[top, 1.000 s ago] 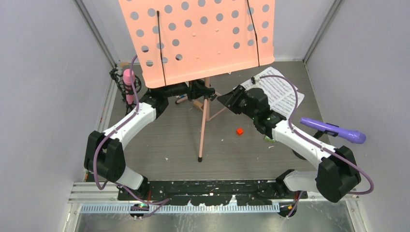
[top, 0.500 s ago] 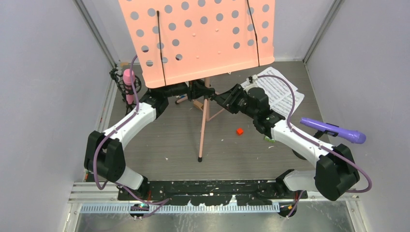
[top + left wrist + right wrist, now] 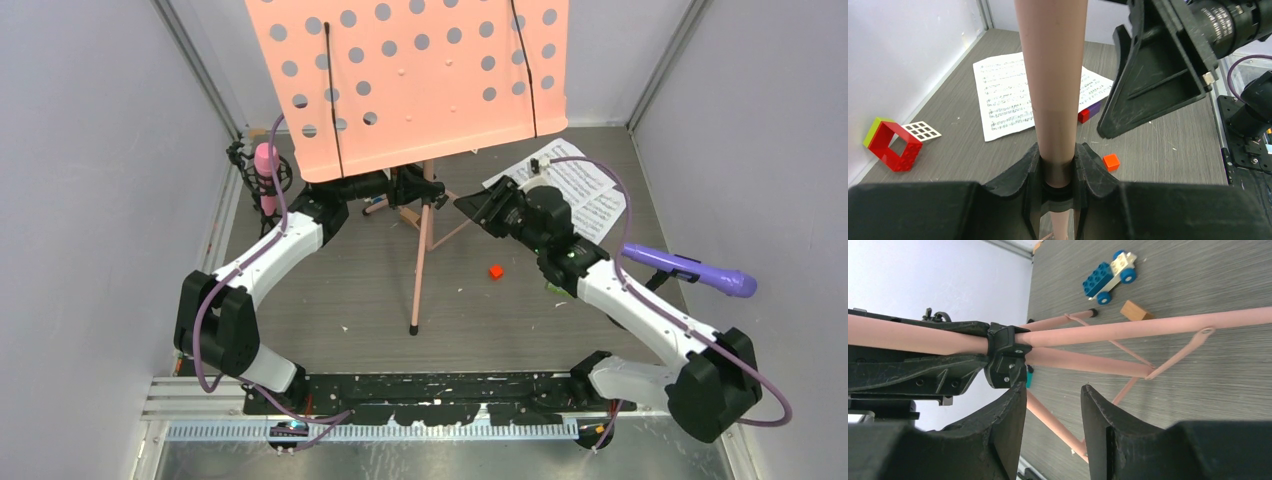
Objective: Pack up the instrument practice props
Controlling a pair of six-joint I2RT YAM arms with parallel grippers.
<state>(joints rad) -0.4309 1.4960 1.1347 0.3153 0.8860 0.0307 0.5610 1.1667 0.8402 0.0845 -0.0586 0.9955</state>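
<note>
The pink perforated music rack (image 3: 410, 80) stands at the back on a pink pole (image 3: 423, 250) with tripod legs. My left gripper (image 3: 398, 187) is shut on the pole (image 3: 1050, 75), just above the black collar (image 3: 1005, 357) where the legs meet. My right gripper (image 3: 472, 206) is open just right of the pole, with its fingers (image 3: 998, 430) below the collar and only a leg behind the gap. White sheet-music pages (image 3: 580, 190) lie at the back right. A pink microphone (image 3: 266, 175) sits in a black mount at the left. A purple microphone (image 3: 690, 268) is at the right.
A small red block (image 3: 495, 271) lies on the floor right of the pole's foot. A blue toy car (image 3: 1110, 272) and a wooden block (image 3: 1137, 311) lie beyond the legs. A red and green frame block (image 3: 890, 145) is by the wall. Grey walls close in both sides.
My right arm's elbow has swung out to the right, uncovering more of the sheet music, and its jaws have widened a little. The left arm and the rack have stayed still.
</note>
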